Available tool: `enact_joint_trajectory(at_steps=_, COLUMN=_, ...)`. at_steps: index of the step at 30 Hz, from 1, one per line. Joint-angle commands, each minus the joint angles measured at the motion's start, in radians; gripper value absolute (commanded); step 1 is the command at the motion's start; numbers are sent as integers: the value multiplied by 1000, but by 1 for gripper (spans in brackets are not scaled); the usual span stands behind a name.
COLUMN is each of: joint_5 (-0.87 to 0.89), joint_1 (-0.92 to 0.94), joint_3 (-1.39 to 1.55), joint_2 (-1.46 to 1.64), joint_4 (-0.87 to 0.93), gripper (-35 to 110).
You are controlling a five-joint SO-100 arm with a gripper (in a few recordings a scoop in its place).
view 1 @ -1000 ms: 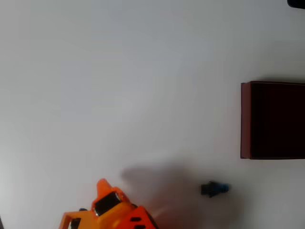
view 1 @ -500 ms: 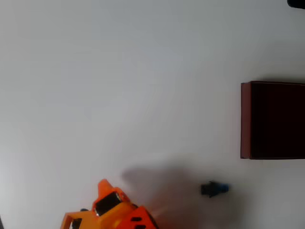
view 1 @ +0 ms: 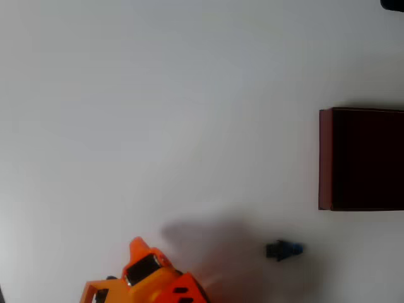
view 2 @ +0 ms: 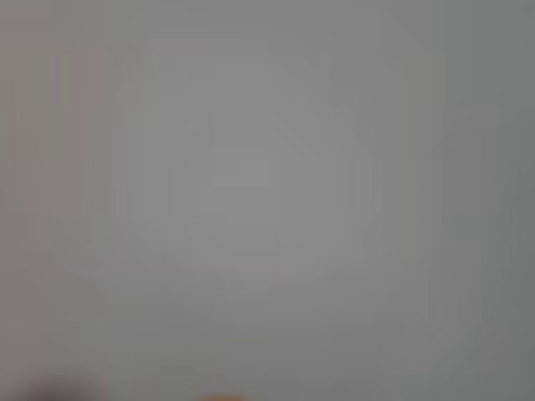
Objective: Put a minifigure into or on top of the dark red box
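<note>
The minifigure (view 1: 284, 250), tiny with a blue body and a black end, lies on its side on the white table in the overhead view. The dark red box (view 1: 325, 158) stands above and to the right of it, cut off by the right edge, its inside nearly black. My orange gripper (view 1: 139, 249) pokes in from the bottom edge, well to the left of the minifigure and apart from it. From above I cannot make out how its jaws stand. The wrist view is a grey blur with a thin orange sliver at its bottom edge.
The white table (view 1: 158, 113) stretches wide to the left of and above the box. A small dark object (view 1: 392, 4) shows at the top right corner. The arm's shadow falls between the gripper and the minifigure.
</note>
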Motion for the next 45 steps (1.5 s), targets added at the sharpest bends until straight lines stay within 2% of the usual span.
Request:
enact_joint_trajectory(at_steps=1, joint_5=-18, joint_1=-12, joint_3=-12, joint_2=12, joint_4=8, gripper=0)
enact_joint_trajectory(at_steps=9, joint_5=-18, joint_1=-12, joint_3=-12, joint_2=12, joint_4=8, gripper=1)
enact_joint_trajectory(at_steps=14, joint_5=-46, joint_1=-28, joint_3=-23, joint_2=11, joint_4=20, gripper=11)
enact_joint_trajectory(at_steps=16, joint_5=-25, joint_1=34, joint_3=-67, joint_2=-29, joint_4=74, gripper=14)
enact_joint_trajectory(at_steps=19, joint_5=-43, joint_1=138, joint_3=-155, joint_2=-98, joint_4=46, gripper=17)
enact_joint_trajectory(at_steps=23, joint_5=-123, joint_1=279, joint_3=-371, joint_2=-334, joint_4=-37, gripper=21)
enact_joint_trajectory(at_steps=25, joint_5=-147, joint_1=347, joint_3=-532, joint_2=-569, joint_4=-51, gripper=22)
enact_joint_trajectory(at_steps=27, joint_5=-124, joint_1=430, joint_3=-724, joint_2=-838, joint_4=14, gripper=21)
enact_joint_trajectory(at_steps=30, joint_5=44, joint_1=540, joint_3=-992, joint_2=-1147, joint_4=169, gripper=23)
enact_joint_trajectory(at_steps=32, joint_5=377, joint_1=666, joint_3=-1132, joint_2=-1307, joint_4=281, gripper=28)
enact_joint_trajectory(at_steps=33, joint_5=453, joint_1=698, joint_3=-1175, joint_2=-1367, joint_4=314, gripper=27)
enact_joint_trajectory(at_steps=34, joint_5=486, joint_1=709, joint_3=-1203, joint_2=-1401, joint_4=316, gripper=26)
enact_joint_trajectory(at_steps=36, joint_5=560, joint_1=729, joint_3=-1239, joint_2=-1419, joint_4=287, gripper=14)
enact_joint_trajectory(at_steps=40, joint_5=683, joint_1=769, joint_3=-1230, joint_2=-1391, joint_4=264, gripper=14)
enact_joint_trajectory(at_steps=45, joint_5=862, joint_1=908, joint_3=-1238, joint_2=-1417, joint_4=357, gripper=7)
